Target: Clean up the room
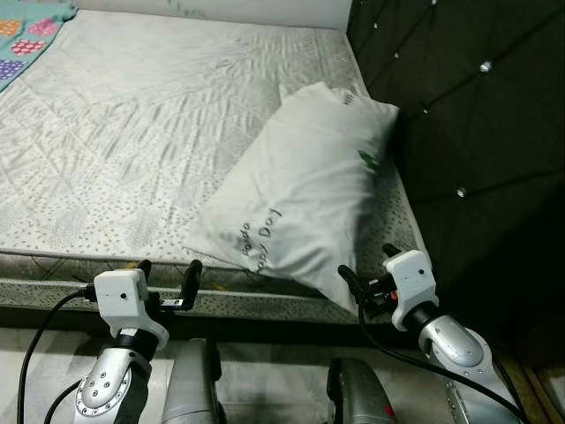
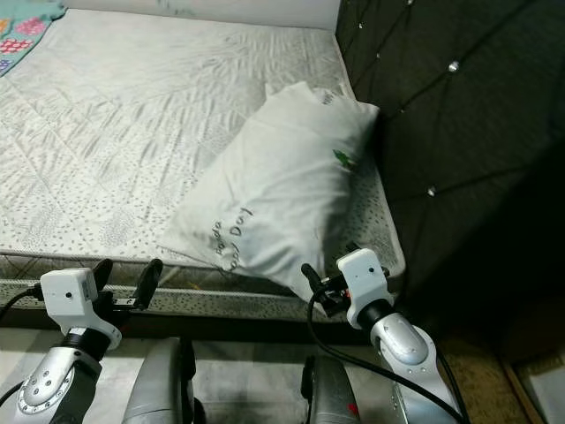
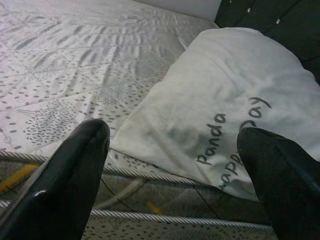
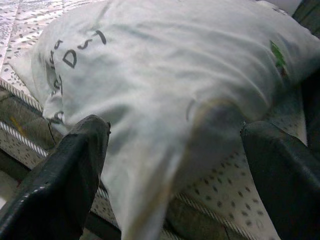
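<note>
The left gripper (image 1: 168,271) hovered at the near edge of the white quilted mattress (image 1: 132,141), its two long black fingers spread apart with nothing between them, just short of the printed corner of the pillow. At the far left corner of the bed a strip of bright patterned quilt (image 1: 26,40) showed. To the right of the left gripper lay the soft white fabric pillow with dark lettering and a small green mark (image 1: 300,194), set askew across the bed's right side, its far end pressed up against the dark tufted headboard panel (image 1: 459,115) and its near corner drooping over the mattress edge. The right gripper (image 1: 369,265) stood at that drooping corner, fingers likewise wide open, the loose cloth lying between them in the right wrist view yet not pinched.

Judging by this, the step in hand was the reach for the pillow, with both arms poised to take it. The next move seemingly called for both grippers to advance and close on the near corners, then lift the pillow and square it against the headboard.
</note>
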Available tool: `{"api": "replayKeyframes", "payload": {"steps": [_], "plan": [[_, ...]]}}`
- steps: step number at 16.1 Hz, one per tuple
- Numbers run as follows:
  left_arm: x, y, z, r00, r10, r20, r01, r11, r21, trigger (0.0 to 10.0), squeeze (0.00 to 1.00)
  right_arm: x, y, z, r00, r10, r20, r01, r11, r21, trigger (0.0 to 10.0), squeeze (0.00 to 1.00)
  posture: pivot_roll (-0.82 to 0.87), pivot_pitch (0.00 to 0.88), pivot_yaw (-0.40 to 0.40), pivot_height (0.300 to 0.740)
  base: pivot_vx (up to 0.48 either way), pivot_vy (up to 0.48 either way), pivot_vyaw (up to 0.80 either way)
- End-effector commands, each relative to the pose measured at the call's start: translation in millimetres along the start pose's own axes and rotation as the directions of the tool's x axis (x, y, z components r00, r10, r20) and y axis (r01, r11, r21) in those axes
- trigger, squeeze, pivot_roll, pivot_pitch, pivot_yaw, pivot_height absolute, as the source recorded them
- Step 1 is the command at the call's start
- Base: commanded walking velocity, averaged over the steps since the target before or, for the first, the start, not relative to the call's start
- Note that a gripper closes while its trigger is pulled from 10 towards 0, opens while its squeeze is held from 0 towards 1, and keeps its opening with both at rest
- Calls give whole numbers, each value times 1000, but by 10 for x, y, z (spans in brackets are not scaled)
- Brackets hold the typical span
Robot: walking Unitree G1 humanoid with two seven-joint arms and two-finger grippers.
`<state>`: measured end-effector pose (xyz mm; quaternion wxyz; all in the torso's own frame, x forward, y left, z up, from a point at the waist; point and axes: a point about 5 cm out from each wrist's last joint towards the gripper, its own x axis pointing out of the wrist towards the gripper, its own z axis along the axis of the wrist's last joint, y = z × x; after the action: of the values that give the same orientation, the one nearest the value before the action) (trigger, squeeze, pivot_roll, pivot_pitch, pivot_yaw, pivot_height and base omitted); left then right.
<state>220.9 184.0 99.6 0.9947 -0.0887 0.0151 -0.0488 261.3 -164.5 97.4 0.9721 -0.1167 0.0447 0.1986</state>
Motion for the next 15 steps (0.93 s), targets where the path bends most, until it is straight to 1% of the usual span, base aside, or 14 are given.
{"api": "replayKeyframes", "payload": {"steps": [1,9,11,14,15], "plan": [[-1,-12,45,1000,-10,21,10,1000,3,10000,0,8,-6,5,1000,4,-1,-4,1000,-5,10000,0,-53,145,-50,571,315,0,0],[8,-13,44,1000,-16,16,16,1000,4,10000,0,15,1,-3,1000,0,-1,0,1000,0,10000,0,-52,143,-48,571,263,0,0],[11,-11,43,1000,-14,15,14,1000,3,10000,0,17,1,1,1000,1,2,-1,1000,0,10000,0,-52,143,-48,571,122,0,0],[14,-13,39,1000,-14,13,14,1000,2,10000,0,17,18,6,1000,18,9,-18,999,-29,10000,0,-52,144,-48,571,264,0,0],[13,-4,36,1000,-7,11,7,1000,0,10000,0,16,21,6,1000,16,9,-16,999,-28,10000,0,-52,144,-48,571,0,0,800]]}}
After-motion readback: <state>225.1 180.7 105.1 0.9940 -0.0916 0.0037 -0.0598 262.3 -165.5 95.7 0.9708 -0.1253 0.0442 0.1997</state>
